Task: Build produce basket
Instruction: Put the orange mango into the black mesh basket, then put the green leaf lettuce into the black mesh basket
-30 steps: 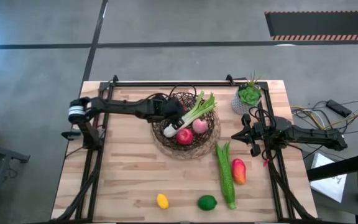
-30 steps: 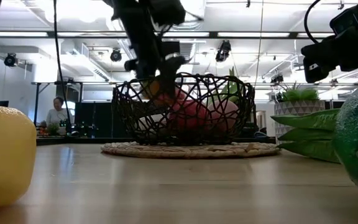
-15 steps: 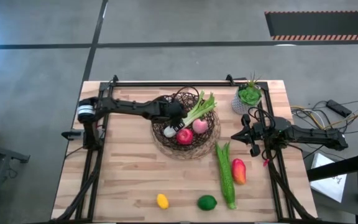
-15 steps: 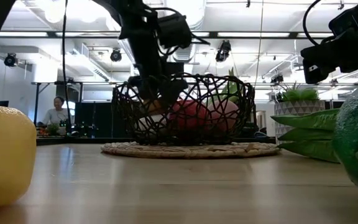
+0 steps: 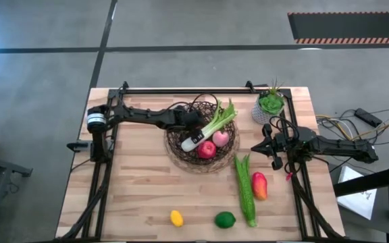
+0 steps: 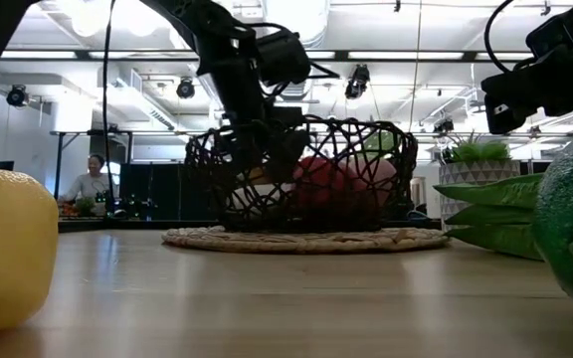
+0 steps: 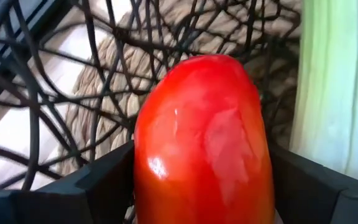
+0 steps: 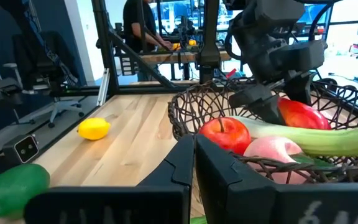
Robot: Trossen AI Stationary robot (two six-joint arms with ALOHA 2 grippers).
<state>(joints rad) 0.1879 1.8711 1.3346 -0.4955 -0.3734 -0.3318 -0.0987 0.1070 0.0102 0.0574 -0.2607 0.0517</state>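
- Centre of the high view, a bit above mid-frame: basket [image 5: 181, 150], round dark brown wire bowl on a pale woven base, sitting on the wooden table [image 5: 140, 189].
- Inside it: celery stalk [image 5: 211, 125], pale green w/ white end, lying diagonally w/ its leafy top over the upper-right rim; red fruit [image 5: 207, 149] and pink fruit [image 5: 220, 138] side by side just below the stalk.
- Left gripper [image 5: 189, 122] reaches in from the left of the frame over the basket's upper-left rim. Left wrist view: jaws part open around a glossy red-orange fruit [image 7: 205, 140], a dark finger [image 7: 98, 183] on each side of it, wire mesh and woven base behind, celery at right edge.
- Right wrist view shows that same fruit as a red shape inside the bowl under the other arm's dark gripper.
- Low view: basket at centre, red produce visible through the wire, left arm coming down into it from upper left.
- Lower part of the high view, still on the table: long green vegetable [image 5: 246, 192] lying roughly vertical, red-orange fruit [image 5: 259, 185] just right of it, touching or nearly so; lemon [image 5: 176, 218] and lime [image 5: 225, 219] near the bottom edge, well apart.
- Right gripper [image 5: 267, 147] hangs at centre-right of the frame, right of the basket, holding nothing; fingers appear pressed together in the right wrist view.
- Potted plant [image 5: 270, 104] upper right.
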